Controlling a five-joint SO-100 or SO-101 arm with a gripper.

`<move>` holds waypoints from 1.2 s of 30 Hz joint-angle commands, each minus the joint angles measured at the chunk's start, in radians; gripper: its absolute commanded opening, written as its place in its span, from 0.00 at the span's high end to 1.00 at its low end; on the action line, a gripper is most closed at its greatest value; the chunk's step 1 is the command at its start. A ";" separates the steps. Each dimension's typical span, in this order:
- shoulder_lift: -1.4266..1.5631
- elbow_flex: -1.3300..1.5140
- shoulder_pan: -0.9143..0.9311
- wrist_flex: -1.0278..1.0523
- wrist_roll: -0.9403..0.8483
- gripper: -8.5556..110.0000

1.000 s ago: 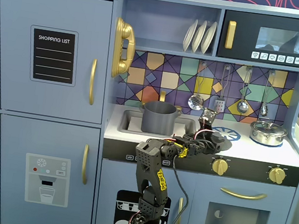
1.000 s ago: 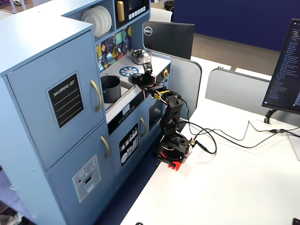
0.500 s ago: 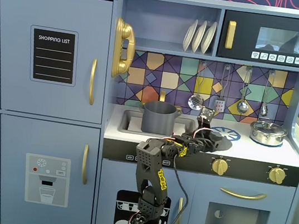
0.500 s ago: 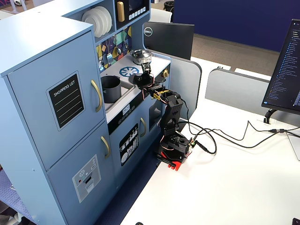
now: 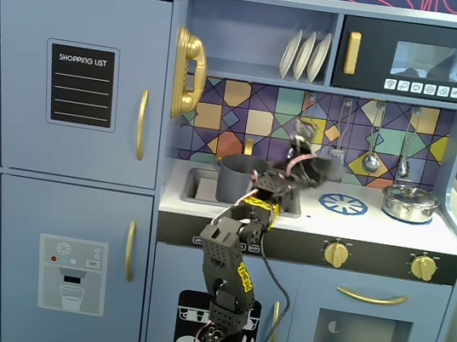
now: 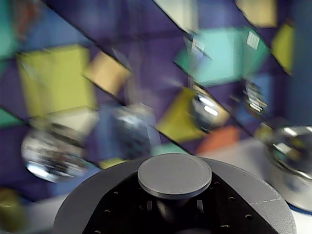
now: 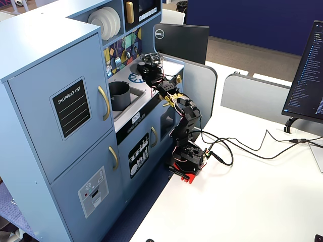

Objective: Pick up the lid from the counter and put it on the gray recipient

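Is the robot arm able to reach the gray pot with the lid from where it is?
Probably yes. The gripper holds the lid by its knob, the gray pot sits open just left in a fixed view, and nothing stands between them.

A blue toy kitchen [image 5: 79,80] stood against a white table [image 7: 242,201]. Its backsplash [image 5: 245,118] was a mosaic of coloured tiles, and white plates [image 5: 304,55] leaned on a shelf. Monitors [image 7: 180,41] and grey dividers [image 7: 250,96] stood behind, over brown carpet [image 7: 237,55].
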 commanded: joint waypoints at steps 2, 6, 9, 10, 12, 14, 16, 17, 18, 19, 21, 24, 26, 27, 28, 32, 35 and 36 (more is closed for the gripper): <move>0.107 -0.120 -0.118 0.072 0.003 0.93; 0.126 -0.118 -0.221 0.103 -0.003 0.93; 0.129 -0.110 -0.287 0.107 -0.020 0.93; 0.129 -0.107 -0.307 0.107 -0.025 0.93; 0.129 -0.095 -0.336 0.107 -0.035 0.93; 0.129 -0.080 -0.365 0.104 -0.043 0.93; 0.133 -0.064 -0.388 0.104 -0.046 0.93; 0.137 -0.058 -0.399 0.104 -0.048 0.93; 0.140 -0.052 -0.407 0.106 -0.048 0.93; 0.143 -0.046 -0.411 0.109 -0.049 0.93; 0.149 -0.028 -0.417 0.107 -0.049 0.93; 0.164 0.012 -0.420 0.101 -0.046 0.93; 0.173 0.038 -0.423 0.095 -0.046 0.93; 0.176 0.049 -0.426 0.092 -0.044 0.93; 0.178 0.058 -0.426 0.089 -0.043 0.93; 0.178 0.083 -0.425 0.074 -0.041 0.93; 0.169 0.095 -0.426 0.055 -0.043 0.93; 0.164 0.098 -0.425 0.051 -0.043 0.93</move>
